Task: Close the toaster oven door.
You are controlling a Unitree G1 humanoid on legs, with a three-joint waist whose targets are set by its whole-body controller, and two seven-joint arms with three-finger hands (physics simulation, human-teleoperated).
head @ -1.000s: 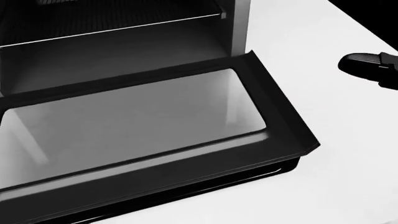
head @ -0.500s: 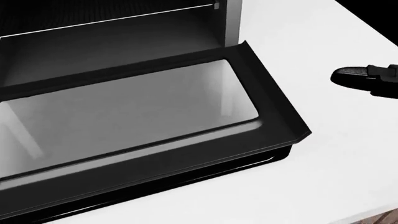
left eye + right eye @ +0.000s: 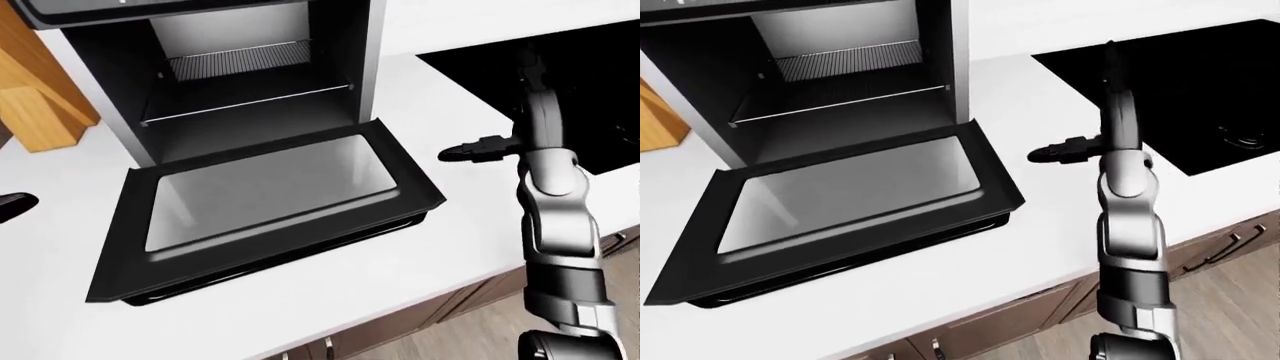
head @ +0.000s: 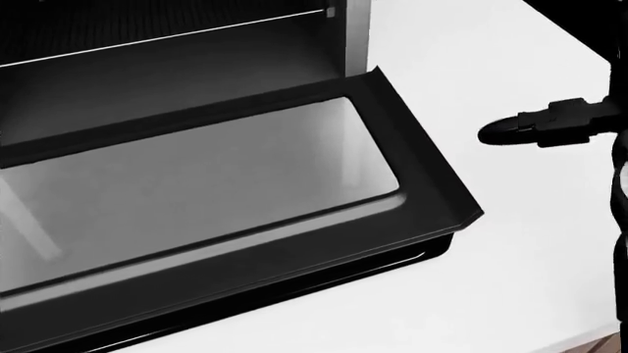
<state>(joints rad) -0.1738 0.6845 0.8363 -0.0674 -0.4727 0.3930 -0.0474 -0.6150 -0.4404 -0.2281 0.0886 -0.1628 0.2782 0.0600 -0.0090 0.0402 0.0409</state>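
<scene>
The toaster oven (image 3: 365, 67) stands on the white counter (image 3: 460, 232) with its door (image 3: 270, 187) dropped open and lying nearly flat, glass pane up. A wire rack (image 3: 240, 60) shows inside the cavity. My right hand (image 4: 520, 129) hovers just above the counter to the right of the door's right edge, apart from it, with fingers stretched out toward the left and holding nothing. It also shows in the right-eye view (image 3: 1055, 153). Only a dark tip of my left hand (image 3: 12, 204) shows at the left edge of the left-eye view, left of the door.
A black cooktop (image 3: 1180, 82) is set in the counter at the right, behind my right arm. A wooden block (image 3: 40, 105) stands left of the oven. The counter's near edge, cabinet fronts (image 3: 1020, 315) and wood floor lie below.
My right hand has moved left and a little down, closer to the door's right edge. The head view has shifted slightly. The door has stayed open.
</scene>
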